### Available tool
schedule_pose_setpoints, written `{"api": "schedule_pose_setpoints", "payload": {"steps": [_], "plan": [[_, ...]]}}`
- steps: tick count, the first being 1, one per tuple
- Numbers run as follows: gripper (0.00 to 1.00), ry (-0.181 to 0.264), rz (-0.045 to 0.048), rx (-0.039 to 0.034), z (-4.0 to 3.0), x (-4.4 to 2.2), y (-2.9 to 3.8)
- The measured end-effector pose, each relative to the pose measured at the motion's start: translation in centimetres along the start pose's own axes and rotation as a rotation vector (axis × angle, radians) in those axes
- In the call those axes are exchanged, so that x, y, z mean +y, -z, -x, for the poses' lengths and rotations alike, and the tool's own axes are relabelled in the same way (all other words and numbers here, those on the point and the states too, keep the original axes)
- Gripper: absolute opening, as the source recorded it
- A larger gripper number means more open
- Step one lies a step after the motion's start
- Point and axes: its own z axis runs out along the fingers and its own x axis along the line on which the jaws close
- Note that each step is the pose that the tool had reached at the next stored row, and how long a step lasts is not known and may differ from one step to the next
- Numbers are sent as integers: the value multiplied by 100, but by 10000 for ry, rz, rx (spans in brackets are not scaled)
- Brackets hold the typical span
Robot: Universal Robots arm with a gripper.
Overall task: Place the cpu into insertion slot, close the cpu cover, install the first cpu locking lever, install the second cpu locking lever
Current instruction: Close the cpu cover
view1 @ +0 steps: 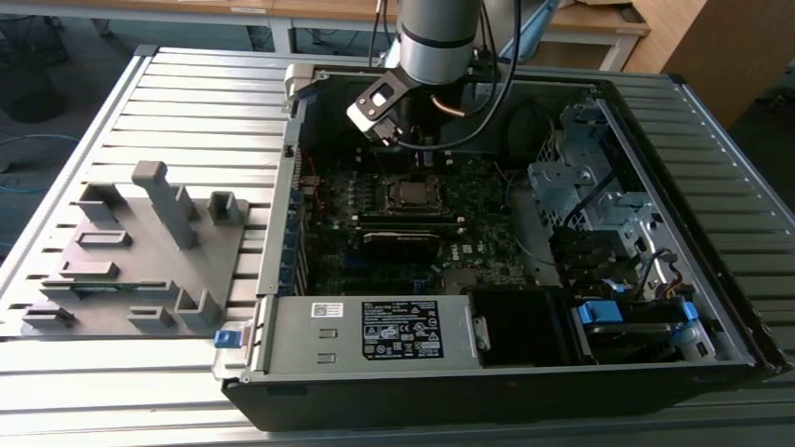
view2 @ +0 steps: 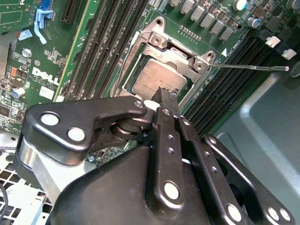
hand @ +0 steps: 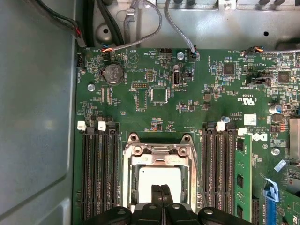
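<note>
1. Where the exterior view shows the arm point(view1: 437, 37) reaching into the computer case point(view1: 497, 396) on the worktop point(view1: 186, 102), the insertion slot point(view1: 410, 194) sits nearer the case's far edge.
2. First wrist view: the cpu point(hand: 159, 174) lies in that slot, cpu cover point(hand: 161, 151) flat around it.
3. The claw point(hand: 162, 190) is pinched closed, empty, at the cpu's edge.
4. Second wrist view adds a locking lever point(view2: 248, 67) jutting sideways.

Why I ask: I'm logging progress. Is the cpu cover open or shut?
Shut: in the first wrist view the cpu cover lies flat, its window framing the cpu.
</note>
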Motion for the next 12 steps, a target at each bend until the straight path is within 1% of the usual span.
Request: {"api": "schedule_pose_setpoints", "payload": {"steps": [4, 6, 12], "plan": [[10, -1, -19, 1, 0, 0, 0], [10, -2, -110, 1, 0, 0, 0], [10, 12, -110, 1, 0, 0, -14]]}}
